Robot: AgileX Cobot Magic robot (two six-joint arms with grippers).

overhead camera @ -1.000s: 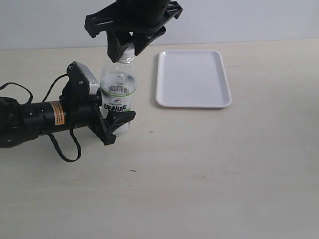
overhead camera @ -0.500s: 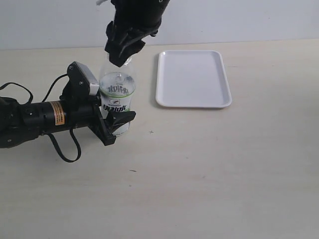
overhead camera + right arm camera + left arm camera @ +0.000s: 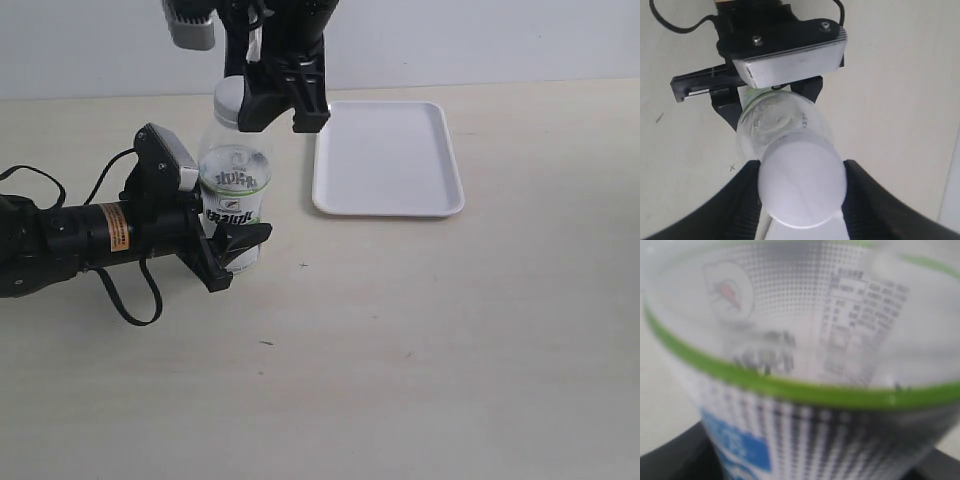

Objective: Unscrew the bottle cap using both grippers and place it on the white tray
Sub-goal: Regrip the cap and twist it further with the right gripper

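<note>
Swinging round on its wrist since a second ago, the right end effector (image 3: 801, 172) is now sitting turned above the bottle (image 3: 235, 195). Its grey plate (image 3: 190, 25) is poking out to the left in the exterior view, where before the black body was spreading wide. The bottle cap (image 3: 802, 192) is sitting on the bottle's neck. In the right wrist view the two black fingers (image 3: 747, 205) are pressing in on either side of it with no gap showing, so that end effector is reading as clamped on the cap. In the exterior view the cap is peeking out white just left of the black fingers. Down below, the left end effector (image 3: 228, 225) is lying low along the desk (image 3: 400, 350) and squeezing the bottle's labelled body, holding it upright exactly where it was. Its wrist camera is seeing nothing but blurred label. The white tray (image 3: 388, 158) is lying just right of the bottle, apart from it.
</note>
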